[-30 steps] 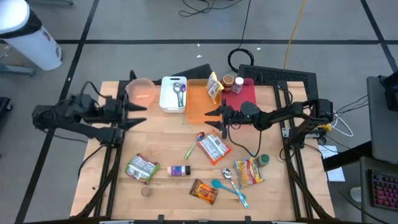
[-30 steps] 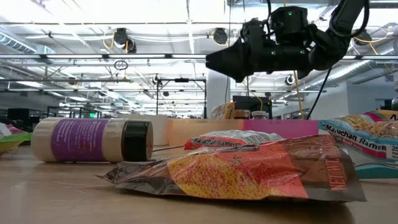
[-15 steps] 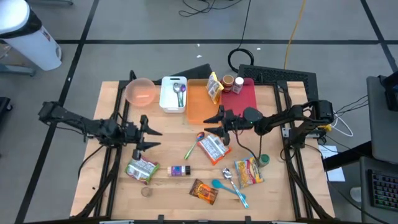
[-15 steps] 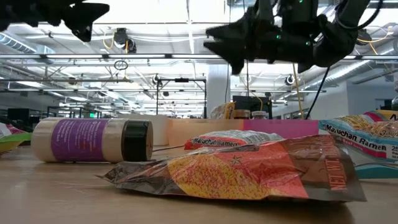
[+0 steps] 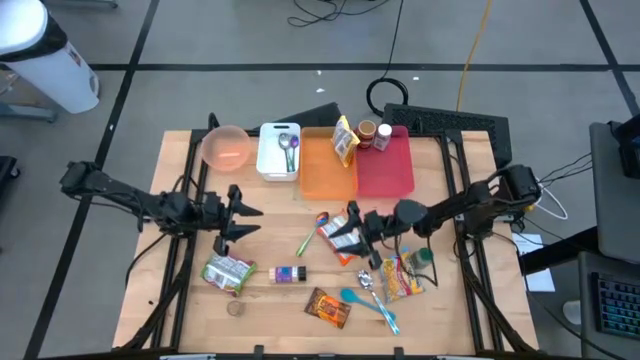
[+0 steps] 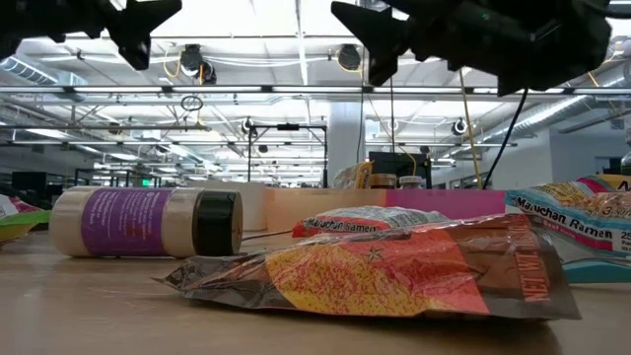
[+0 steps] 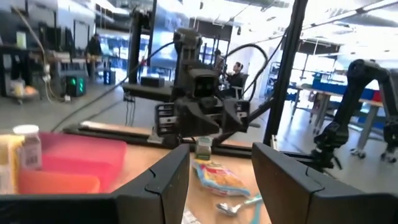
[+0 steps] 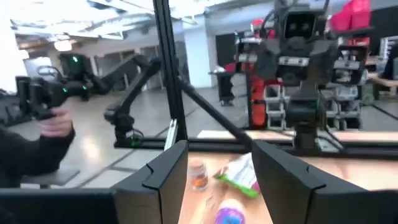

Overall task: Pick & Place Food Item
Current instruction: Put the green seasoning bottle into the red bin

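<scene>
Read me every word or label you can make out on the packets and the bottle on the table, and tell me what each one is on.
"Maruchan Ramen": on the ramen packet at the right edge of the low view.
"Maruchan Ramen": on the second ramen packet farther back, small but legible.
Purple-labelled bottle, lying on its side: print too small to read.
Orange snack bag in front: its side lettering is too distorted to read.

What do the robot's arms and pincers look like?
Both arms are black and thin, built from jointed segments, with black cables looping along them. The left arm ends in a left pincer with two pointed dark fingers. The right arm ends in a matching right pincer. Seen from the wrists, the fingers are flat, dark, angular plates.
</scene>
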`<state>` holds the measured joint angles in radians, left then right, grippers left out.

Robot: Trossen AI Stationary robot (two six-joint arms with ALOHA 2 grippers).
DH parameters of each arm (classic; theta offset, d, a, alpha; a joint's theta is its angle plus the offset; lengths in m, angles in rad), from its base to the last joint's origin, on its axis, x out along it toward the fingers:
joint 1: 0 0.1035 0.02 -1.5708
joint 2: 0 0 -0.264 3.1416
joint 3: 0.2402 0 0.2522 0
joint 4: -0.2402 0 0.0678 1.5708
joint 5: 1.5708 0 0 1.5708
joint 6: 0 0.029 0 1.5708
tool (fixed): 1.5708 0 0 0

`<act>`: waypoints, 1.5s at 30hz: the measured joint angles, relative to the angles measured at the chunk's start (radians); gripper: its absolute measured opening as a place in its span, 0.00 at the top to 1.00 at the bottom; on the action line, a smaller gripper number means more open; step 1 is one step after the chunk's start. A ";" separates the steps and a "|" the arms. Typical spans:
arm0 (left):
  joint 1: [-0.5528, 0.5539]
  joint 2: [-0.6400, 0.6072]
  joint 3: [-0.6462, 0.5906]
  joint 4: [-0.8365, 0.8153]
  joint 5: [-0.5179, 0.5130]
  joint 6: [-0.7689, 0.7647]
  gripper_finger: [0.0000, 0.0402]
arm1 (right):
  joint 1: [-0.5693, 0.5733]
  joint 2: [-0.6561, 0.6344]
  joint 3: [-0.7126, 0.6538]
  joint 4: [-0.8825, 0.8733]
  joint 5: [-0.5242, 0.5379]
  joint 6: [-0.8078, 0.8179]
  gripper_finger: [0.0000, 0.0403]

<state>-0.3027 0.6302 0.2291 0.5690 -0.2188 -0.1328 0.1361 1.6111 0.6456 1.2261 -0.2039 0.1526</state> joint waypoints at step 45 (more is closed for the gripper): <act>0.000 0.059 0.000 0.225 -0.001 0.203 0.55 | 0.061 0.000 0.000 -0.110 0.308 -0.120 0.58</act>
<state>-0.3027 0.6895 0.2291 0.7941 -0.2196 0.0705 0.1974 1.6115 0.6453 1.1162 0.1036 0.0326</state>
